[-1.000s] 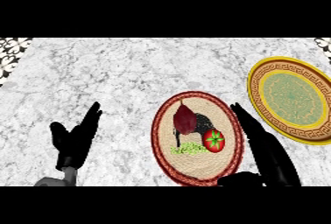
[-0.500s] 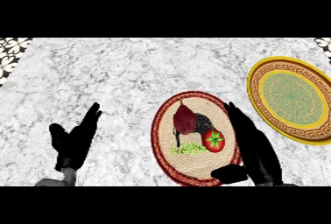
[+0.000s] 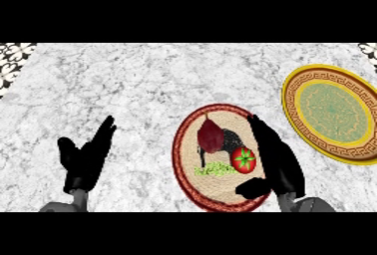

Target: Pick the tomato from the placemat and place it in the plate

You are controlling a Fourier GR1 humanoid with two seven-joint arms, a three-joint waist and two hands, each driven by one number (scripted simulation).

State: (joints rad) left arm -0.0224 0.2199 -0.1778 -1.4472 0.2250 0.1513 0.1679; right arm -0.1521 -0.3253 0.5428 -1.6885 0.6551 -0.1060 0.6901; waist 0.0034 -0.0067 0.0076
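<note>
Right, your tomato sits on the round woven placemat, toward its right side, just beside a dark red vegetable and some green shreds. Your right hand stands just to the right of it, fingers straight and thumb spread below, holding nothing. Your left hand rests open at the view's left, well apart from the placemat. Treat the tomato as light, smooth and round: it will likely roll or slip out if you pinch it off-centre, and it is soft enough to bruise. I'd take it across its widest part, thumb on one side and fingers opposite, below the green stem top. The plate lies to the right, apart from the placemat.
</note>
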